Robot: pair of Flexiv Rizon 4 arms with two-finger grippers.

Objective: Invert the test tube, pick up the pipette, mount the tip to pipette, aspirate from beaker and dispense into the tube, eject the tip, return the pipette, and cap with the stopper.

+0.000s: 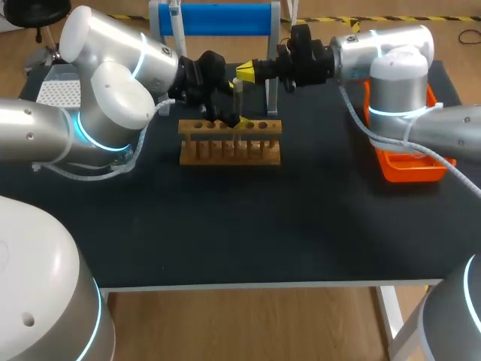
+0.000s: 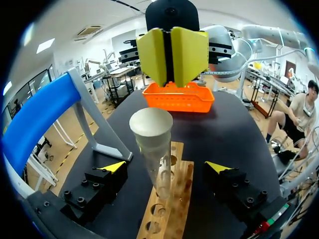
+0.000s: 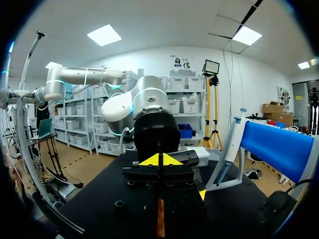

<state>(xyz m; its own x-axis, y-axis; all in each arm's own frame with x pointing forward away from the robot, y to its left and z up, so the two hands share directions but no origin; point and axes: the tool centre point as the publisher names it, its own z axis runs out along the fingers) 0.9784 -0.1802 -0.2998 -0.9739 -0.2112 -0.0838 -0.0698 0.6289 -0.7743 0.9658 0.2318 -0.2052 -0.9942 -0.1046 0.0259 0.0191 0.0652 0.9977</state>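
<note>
Left claw (image 2: 165,168) is straddling the test tube (image 2: 152,142) while the right claw (image 1: 246,72) is hanging over it.
The left claw is standing wide open, its yellow fingertips (image 2: 113,166) sitting on either side of the test tube without touching it. The tube is standing upright in the wooden rack (image 2: 172,199), directly between those fingers. The right claw is hovering just above and beyond the tube's upper end, with its two yellow pads pressed flat together; whether anything is pinched between them cannot be told. Farther ahead of the left claw, past the right claw, an orange tray (image 2: 179,99) is resting on the dark counter (image 2: 234,134). A blue stand (image 2: 35,117) is standing off to the side of the left claw.
</note>
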